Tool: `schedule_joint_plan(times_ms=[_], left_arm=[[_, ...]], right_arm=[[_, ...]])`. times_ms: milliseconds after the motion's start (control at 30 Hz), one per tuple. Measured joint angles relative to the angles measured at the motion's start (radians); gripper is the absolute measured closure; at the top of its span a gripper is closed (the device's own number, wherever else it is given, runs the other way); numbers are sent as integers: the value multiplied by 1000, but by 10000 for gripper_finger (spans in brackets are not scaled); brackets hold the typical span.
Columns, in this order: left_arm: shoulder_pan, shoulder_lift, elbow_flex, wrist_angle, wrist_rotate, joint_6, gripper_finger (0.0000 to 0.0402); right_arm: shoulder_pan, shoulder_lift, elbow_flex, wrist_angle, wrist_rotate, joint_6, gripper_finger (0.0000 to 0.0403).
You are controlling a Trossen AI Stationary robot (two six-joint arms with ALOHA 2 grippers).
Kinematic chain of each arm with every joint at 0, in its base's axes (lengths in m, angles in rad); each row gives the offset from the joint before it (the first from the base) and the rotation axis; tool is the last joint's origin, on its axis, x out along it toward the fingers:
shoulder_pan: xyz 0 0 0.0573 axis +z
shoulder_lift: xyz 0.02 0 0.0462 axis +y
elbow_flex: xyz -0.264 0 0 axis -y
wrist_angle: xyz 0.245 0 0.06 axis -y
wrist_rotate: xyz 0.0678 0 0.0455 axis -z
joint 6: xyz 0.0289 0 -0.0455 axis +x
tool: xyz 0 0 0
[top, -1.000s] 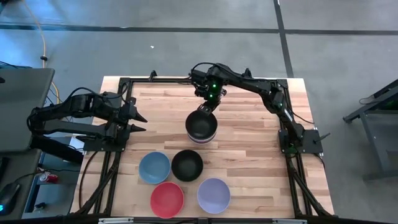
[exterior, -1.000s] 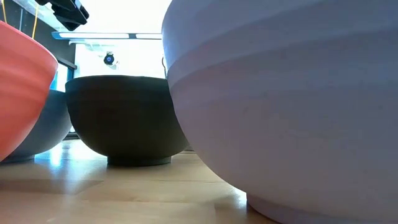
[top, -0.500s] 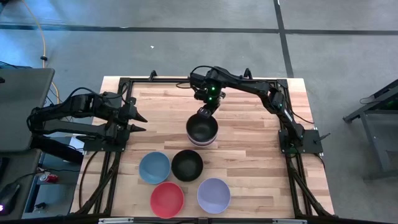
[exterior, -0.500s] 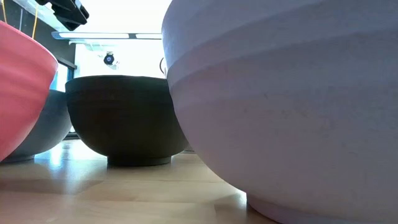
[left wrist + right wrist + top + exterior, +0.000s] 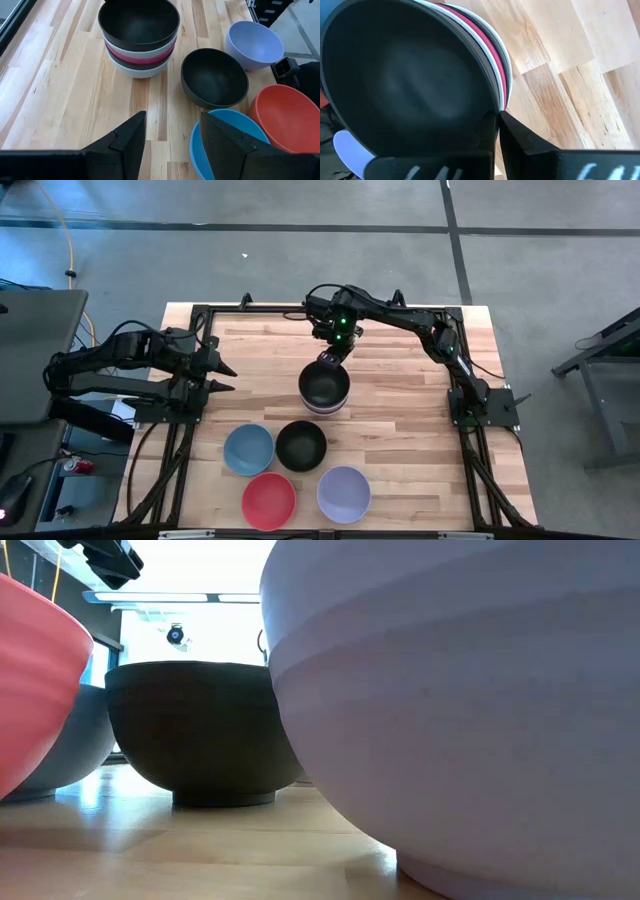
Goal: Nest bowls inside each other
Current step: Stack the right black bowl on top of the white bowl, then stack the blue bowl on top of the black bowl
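A stack of several nested bowls [image 5: 324, 387] stands mid-table, a black one on top [image 5: 139, 22] over white and magenta rims. My right gripper [image 5: 329, 360] [image 5: 498, 116] is at the stack's far rim, shut on the top black bowl. Four single bowls rest upright on their bases near the table's near edge: blue [image 5: 248, 448], black [image 5: 300, 445], red [image 5: 268, 500] and lavender [image 5: 343, 493]. My left gripper [image 5: 228, 377] [image 5: 172, 117] hovers open at the table's left side, pointing toward the stack. My right gripper pinches the top black bowl's rim [image 5: 492, 102] on its far side, one finger inside and one outside. It comes slanting down from the far side. The bowl sits nested in the stack, roughly level.
In the low view the lavender bowl [image 5: 450, 710] fills the right, the black bowl [image 5: 195, 730] stands behind it and the red bowl [image 5: 30, 690] is at the left. Bare wood [image 5: 400, 380] lies right of the stack. A black frame rail [image 5: 300, 308] runs along the far edge.
My right gripper has eased slightly toward the near edge and down, keeping its hold. The top black bowl still sits roughly level in the stack.
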Motion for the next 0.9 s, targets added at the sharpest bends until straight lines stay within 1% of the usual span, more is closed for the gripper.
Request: schedule_joint_plan(times_ms=[100,167,400,567,667,800,900], left_arm=[[0,0,0,0,0,0,227],[0,0,0,0,0,0,227],[0,0,0,0,0,-2,227],[0,0,-7,0,0,5,227],[0,-1,-40,-10,7,5,227],[0,1,-124,-56,56,-9,227],[0,1,-189,-65,64,-45,227]], right_arm=[[3,0,0,4,-2,1,400],[6,0,0,8,-5,1,389],[7,0,-1,9,-13,1,323],[7,-7,-1,10,-12,-17,294],[7,-27,4,-6,-11,-47,286],[7,-76,5,-9,-10,-98,284],[7,-126,5,-7,-10,-147,284]])
